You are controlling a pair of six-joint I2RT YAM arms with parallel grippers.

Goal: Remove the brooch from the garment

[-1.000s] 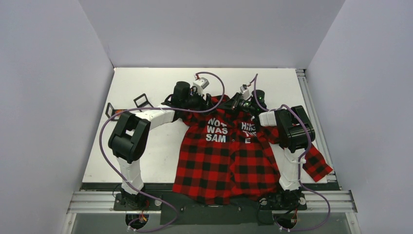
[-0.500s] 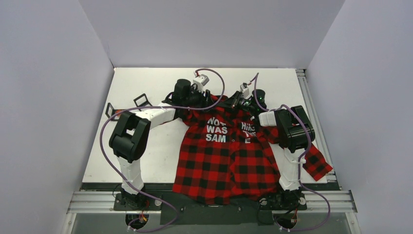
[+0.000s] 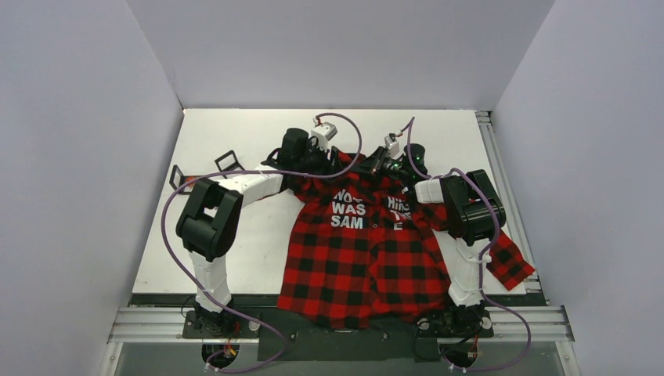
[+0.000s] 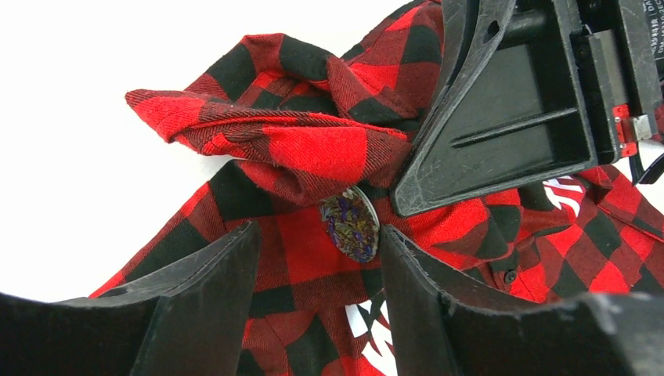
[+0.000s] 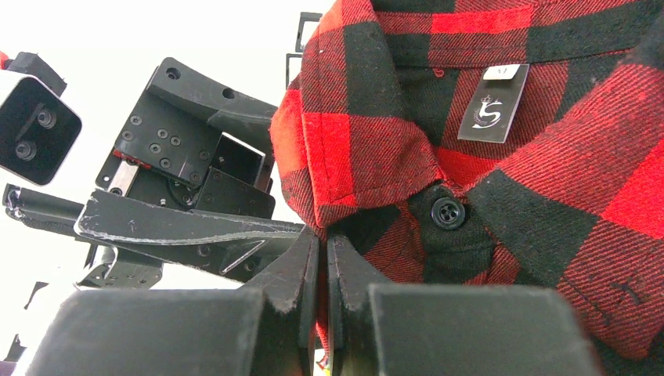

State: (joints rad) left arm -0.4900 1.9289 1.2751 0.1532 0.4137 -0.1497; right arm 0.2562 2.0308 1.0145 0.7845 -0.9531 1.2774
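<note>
Key relation: brooch [image 4: 350, 225] lies straight ahead of the left end effector [image 4: 317, 233], in the gap between its two fingers and closer to the right-hand one in the wrist view. Fingers are partly open, holding nothing. Both arms are about equally near.

Brooch position: pinned on the shirt [image 3: 360, 258] just below the bunched collar [image 4: 297, 149], above the white chest lettering [image 3: 348, 209]. Not resolvable in the top view.

Brooch shape: a small oval disc, not a star, with a dark purple-and-gold mottled face and some gloss; looks rigid. Long axis runs steeply, tilted top-left to bottom-right, so the jaws would probably close across its short axis.

Right end effector [image 5: 323, 239]: fingers together, clamped on the collar edge beside the black top button [image 5: 448, 212], lifting the cloth into a ridge. Its black finger sits just right of the brooch in the left wrist view, so clearance is tight.

Shirt: soft woven flannel, red and black checks, creased at the neck, flat on the white desk [image 3: 235, 133]. The cloth will likely drag along unless it is held
</note>
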